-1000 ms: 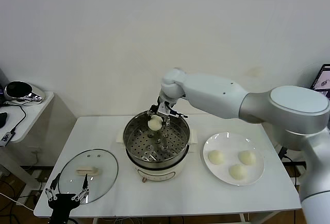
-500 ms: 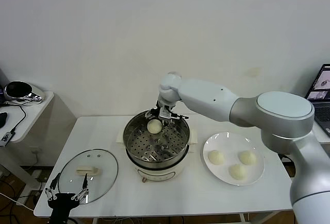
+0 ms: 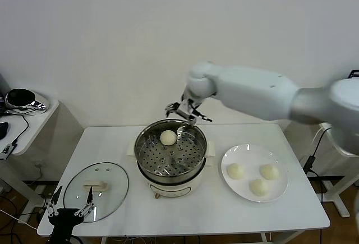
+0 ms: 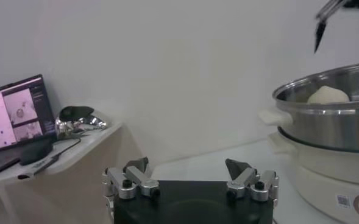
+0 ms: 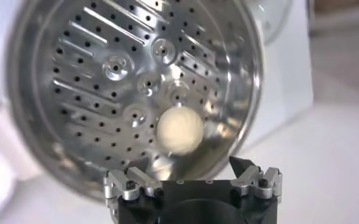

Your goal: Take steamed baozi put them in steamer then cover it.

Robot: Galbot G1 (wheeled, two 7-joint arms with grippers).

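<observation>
At far left, on side shelf (image 3: 31, 112): dark rounded device (image 3: 21, 99), cable, no readable writing. Low at tabletop (image 3: 185, 210) front-left corner: left pincer (image 3: 70, 212), parked, fingers wide, empty, beside glass lid (image 3: 95, 190). Centre: steamer (image 3: 170, 157), small unreadable label on base; one steamed baozi (image 3: 168, 137) on perforated tray near back wall. Just above rear rim: right pincer (image 3: 188, 111), spread wide, holding nothing. Further right: white plate (image 3: 254, 173) with three buns.

Counted: four steamed baozi (image 3: 168, 137) (image 3: 235, 171) (image 3: 269, 171) (image 3: 258, 187), one steamer (image 3: 170, 172), one plate (image 3: 244, 155), one glass lid (image 3: 96, 190).
</observation>
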